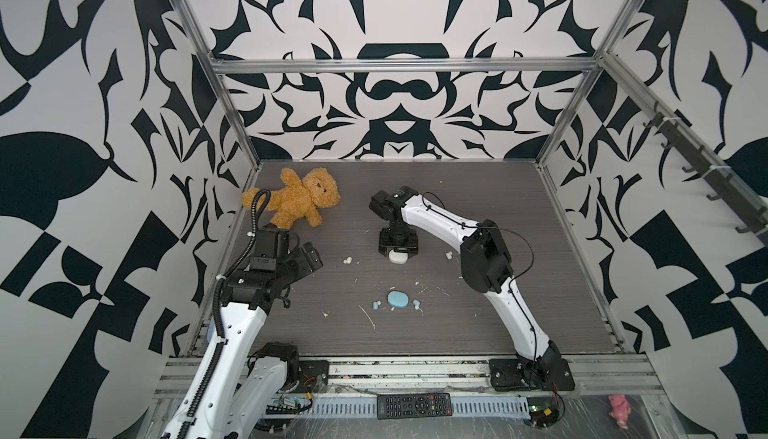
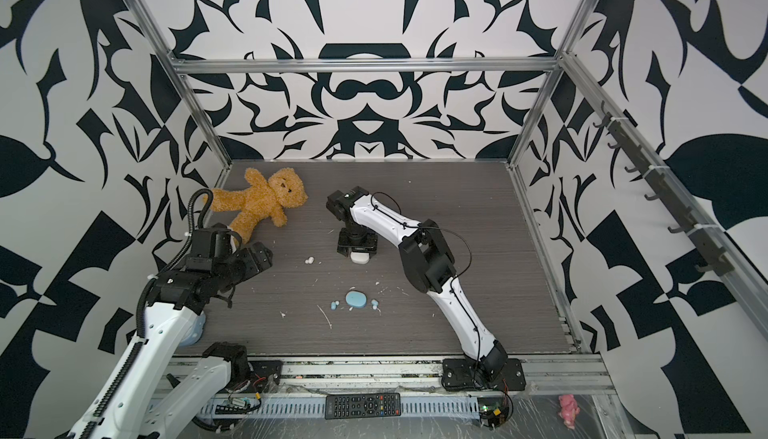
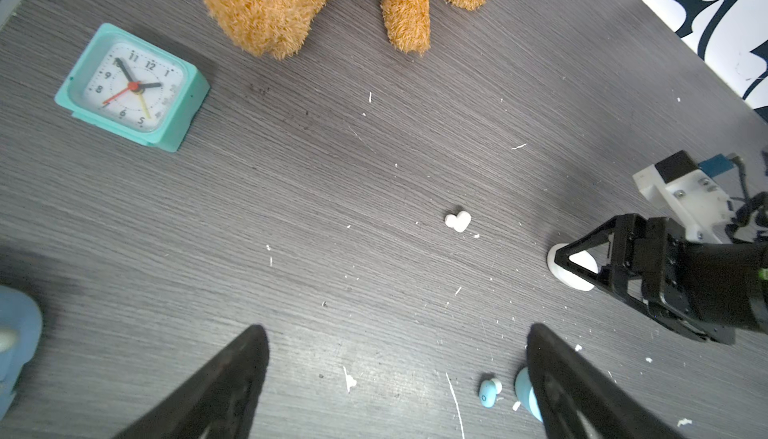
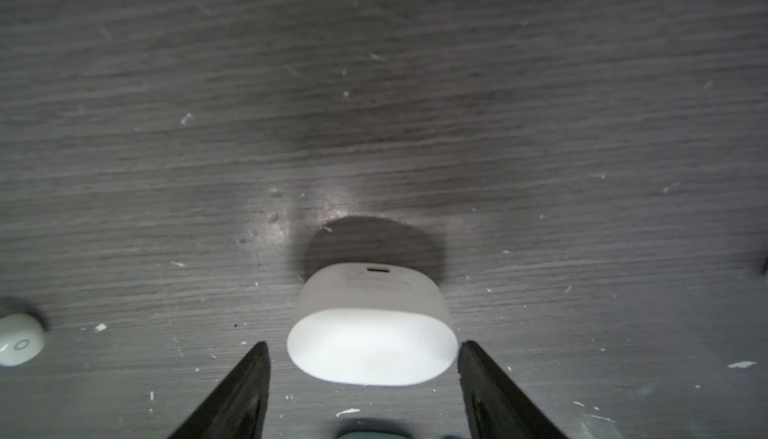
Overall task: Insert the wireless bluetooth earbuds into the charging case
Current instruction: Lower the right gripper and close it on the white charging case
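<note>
The white charging case (image 1: 400, 257) (image 2: 360, 257) (image 4: 372, 345) rests closed on the grey table. My right gripper (image 1: 398, 252) (image 4: 363, 344) points down over it, open, one finger on each side and a thin gap on at least one side. A light blue case (image 1: 398, 300) (image 2: 356, 300) lies nearer the front with a blue earbud on its left (image 1: 376, 305) (image 3: 488, 392) and one on its right (image 1: 416, 303). White earbuds lie left (image 1: 347, 260) (image 3: 458, 221) and right (image 1: 449, 255) of the white case. My left gripper (image 1: 313, 257) (image 3: 397, 329) hovers open and empty at the left.
A brown teddy bear (image 1: 299, 200) lies at the back left. A turquoise alarm clock (image 3: 133, 88) stands near it under my left arm. White flecks and scuffs mark the table. A black remote (image 1: 413, 405) and a pink toy (image 1: 619, 410) lie off the front edge.
</note>
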